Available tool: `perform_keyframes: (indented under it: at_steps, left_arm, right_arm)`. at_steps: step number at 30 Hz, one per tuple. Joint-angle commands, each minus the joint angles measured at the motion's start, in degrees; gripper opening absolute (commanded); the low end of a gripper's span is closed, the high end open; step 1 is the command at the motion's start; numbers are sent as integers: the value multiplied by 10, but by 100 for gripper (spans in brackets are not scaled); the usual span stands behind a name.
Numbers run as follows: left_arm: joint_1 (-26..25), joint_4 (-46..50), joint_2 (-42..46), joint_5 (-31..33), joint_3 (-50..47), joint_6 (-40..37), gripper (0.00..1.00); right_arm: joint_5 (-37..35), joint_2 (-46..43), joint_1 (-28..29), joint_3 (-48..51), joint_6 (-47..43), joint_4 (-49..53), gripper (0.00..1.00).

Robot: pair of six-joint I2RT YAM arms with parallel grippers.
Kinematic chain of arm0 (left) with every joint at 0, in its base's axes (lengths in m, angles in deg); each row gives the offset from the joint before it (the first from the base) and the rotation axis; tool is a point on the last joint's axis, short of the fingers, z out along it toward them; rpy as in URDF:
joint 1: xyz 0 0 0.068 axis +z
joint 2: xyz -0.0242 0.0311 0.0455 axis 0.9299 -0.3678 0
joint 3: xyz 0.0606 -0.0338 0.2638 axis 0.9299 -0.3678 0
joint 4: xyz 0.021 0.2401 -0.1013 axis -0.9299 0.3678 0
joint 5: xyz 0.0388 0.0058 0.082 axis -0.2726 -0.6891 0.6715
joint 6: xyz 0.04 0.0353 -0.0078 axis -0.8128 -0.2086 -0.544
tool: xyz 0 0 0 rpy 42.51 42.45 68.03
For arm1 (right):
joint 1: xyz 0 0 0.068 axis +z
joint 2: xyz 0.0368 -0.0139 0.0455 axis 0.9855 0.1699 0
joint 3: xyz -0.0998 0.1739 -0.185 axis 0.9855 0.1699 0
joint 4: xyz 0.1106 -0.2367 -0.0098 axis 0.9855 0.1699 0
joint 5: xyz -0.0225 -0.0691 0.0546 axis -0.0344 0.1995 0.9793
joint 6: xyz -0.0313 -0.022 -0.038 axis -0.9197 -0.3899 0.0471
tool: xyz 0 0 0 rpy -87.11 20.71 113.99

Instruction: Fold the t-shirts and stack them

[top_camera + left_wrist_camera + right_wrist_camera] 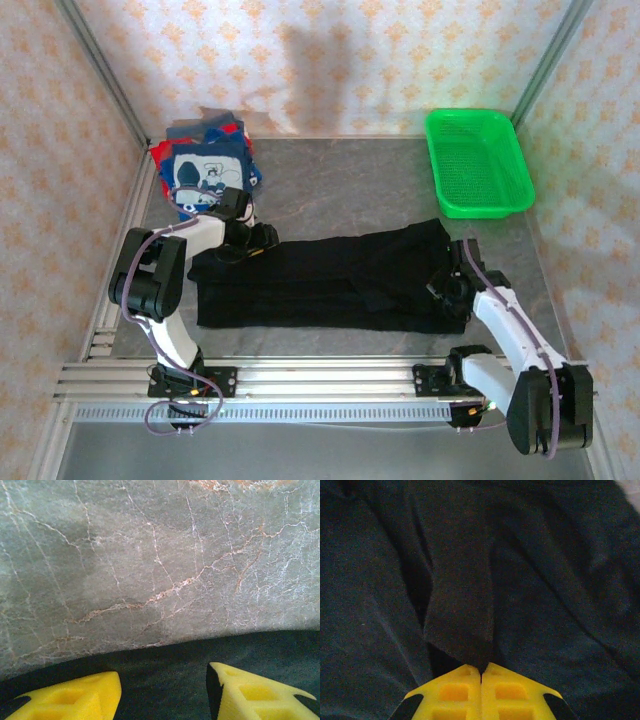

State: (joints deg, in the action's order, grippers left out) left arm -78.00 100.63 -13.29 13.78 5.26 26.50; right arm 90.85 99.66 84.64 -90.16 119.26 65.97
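Note:
A large black t-shirt (pixel 330 275) lies folded into a long band across the middle of the table. My right gripper (pixel 452 290) sits at its right end. In the right wrist view the yellow fingers (pixel 500 692) are pressed together, and my right gripper (pixel 481 672) pinches a raised fold of the black t-shirt (pixel 460 610). My left gripper (pixel 245 243) rests at the band's far left corner. There its fingers (pixel 75 697) stand apart over the edge of the black t-shirt (pixel 165 670), which lies flat beneath them. A navy t-shirt with a white print (pixel 205 172) tops a pile at the back left, with red (pixel 158 150) and grey (pixel 200 128) cloth showing.
A bright green mesh basket (pixel 477 160) stands at the back right. Grey marble table (pixel 340 190) lies bare between the pile and the basket. Patterned walls close in the back and both sides. An aluminium rail (pixel 320 380) runs along the near edge.

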Motion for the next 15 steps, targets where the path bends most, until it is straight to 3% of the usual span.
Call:
perform_keyframes:
  at_steps: [1, 9, 10, 13, 15]
  left_arm:
    - [4, 43, -38, 31, -14, -15, 52]
    - [4, 40, -45, 25, -13, -15, 51]
    - [4, 39, -45, 23, -12, -15, 51]
    - [5, 38, -49, 18, -10, -15, 52]
    - [4, 38, -50, 15, -11, -17, 51]
  right_arm:
    - [-51, -31, -3, -12, 25, 63, 0]
    - [-2, -88, -2, 11, 54, 77, 0]
    - [13, -87, -2, 19, 54, 67, 4]
    - [33, -78, -1, 16, 43, 66, 34]
    - [26, -83, 8, -5, 27, 77, 41]
